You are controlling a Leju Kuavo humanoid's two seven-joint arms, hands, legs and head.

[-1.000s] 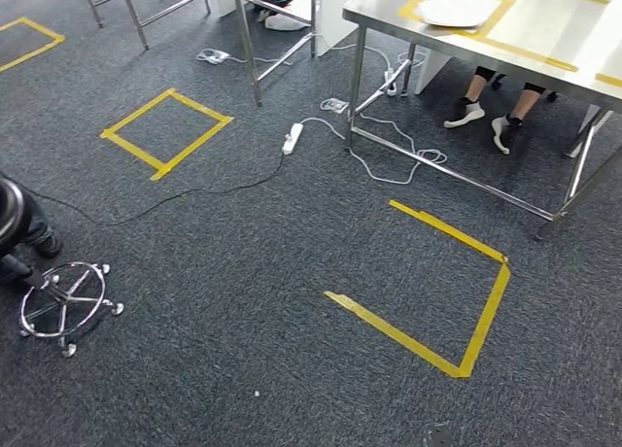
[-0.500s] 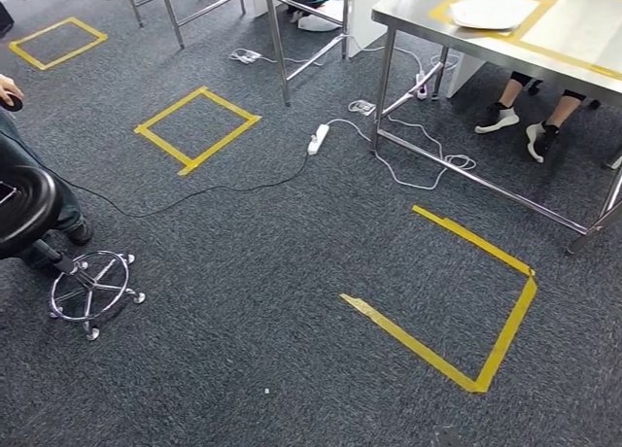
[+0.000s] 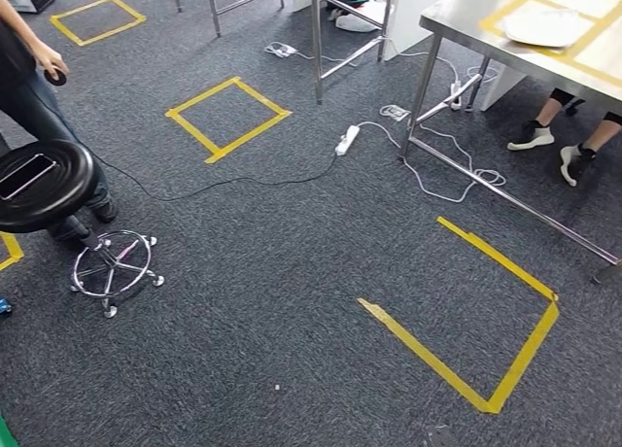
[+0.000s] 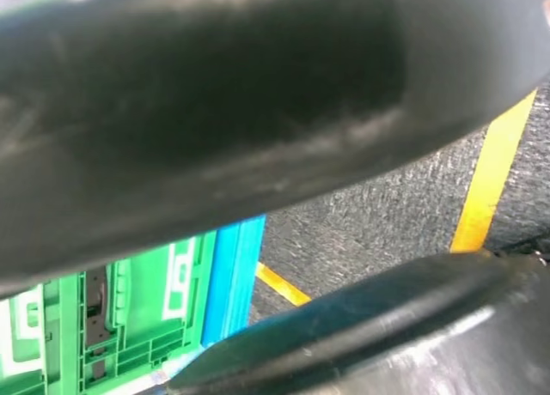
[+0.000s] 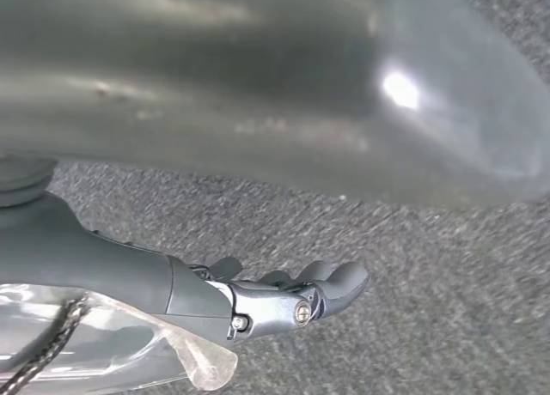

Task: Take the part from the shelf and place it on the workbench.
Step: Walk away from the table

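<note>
Where cable (image 3: pixel 220 183) runs — stool (image 3: pixel 51 189), person (image 3: pixel 33 97)

A flat, pale, rounded part (image 3: pixel 548 25) lies on the steel counter (image 3: pixel 469 19), inside a rectangle marked in yellow tape (image 3: pixel 506 24) near the counter's front edge. Its finer shape is too small to tell.

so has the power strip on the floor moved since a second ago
No. The power strip keeps its place beside the yellow square and the table leg; the whole picture slid right because the camera turned.
</note>
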